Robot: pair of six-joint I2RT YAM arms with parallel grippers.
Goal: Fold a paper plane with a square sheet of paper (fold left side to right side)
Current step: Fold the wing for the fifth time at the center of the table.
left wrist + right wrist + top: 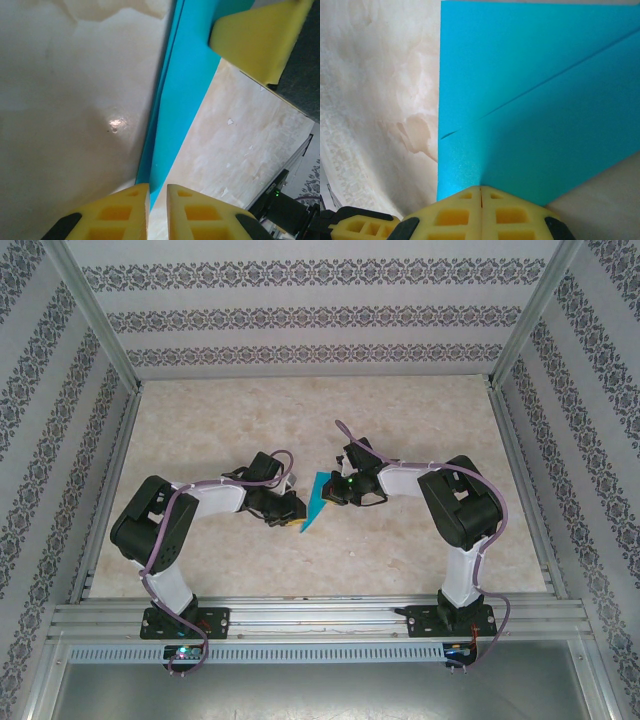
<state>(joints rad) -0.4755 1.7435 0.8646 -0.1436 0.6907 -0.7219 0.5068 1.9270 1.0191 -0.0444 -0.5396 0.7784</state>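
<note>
Folded teal paper (317, 502) on table (430, 430) centre, between 2 grippers. Right gripper (481, 190): fingers closed together, tips on paper edge. Left gripper (158, 189): fingers narrow, paper point at gap; grip unclear.

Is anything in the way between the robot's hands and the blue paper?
No, nothing visible is in the way. The right gripper is shut on the edge of the blue paper, and the left gripper sits right at its narrow end.
</note>
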